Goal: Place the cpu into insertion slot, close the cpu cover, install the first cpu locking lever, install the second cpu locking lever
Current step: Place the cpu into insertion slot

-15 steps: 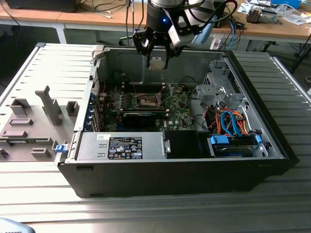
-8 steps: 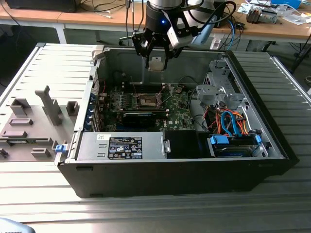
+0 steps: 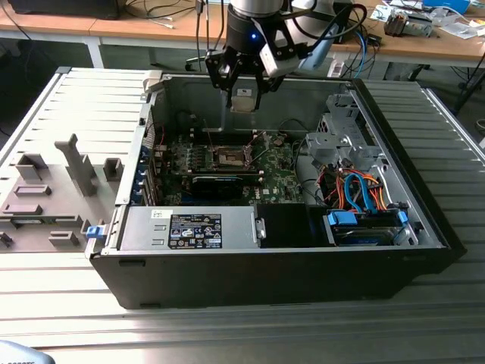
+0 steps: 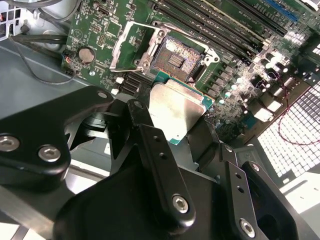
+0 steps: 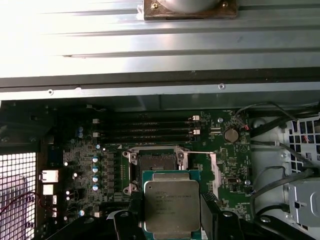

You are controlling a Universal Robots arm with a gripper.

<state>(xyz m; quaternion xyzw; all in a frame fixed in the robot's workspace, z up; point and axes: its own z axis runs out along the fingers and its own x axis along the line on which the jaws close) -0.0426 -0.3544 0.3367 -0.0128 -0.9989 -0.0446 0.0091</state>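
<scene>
My gripper (image 3: 242,92) hangs above the open computer case, shut on the cpu (image 3: 242,101), a flat square chip with a dull silver top. In both wrist views the cpu (image 4: 176,106) (image 5: 171,202) sits between the black fingers (image 4: 148,131), held edge to edge. The insertion slot (image 3: 229,157) (image 4: 176,60) (image 5: 152,163) lies below on the green motherboard (image 3: 276,178), its dark centre bare. The cpu cover (image 4: 131,46) (image 5: 201,166) stands swung open beside the slot. The cpu is in the air, apart from the slot.
The grey case (image 3: 265,284) walls ring the board. A drive cage with orange and blue cables (image 3: 356,189) fills the exterior view's right. A labelled silver box (image 3: 189,227) sits at the front. Grey fixtures (image 3: 53,189) lie outside the case at the exterior view's left.
</scene>
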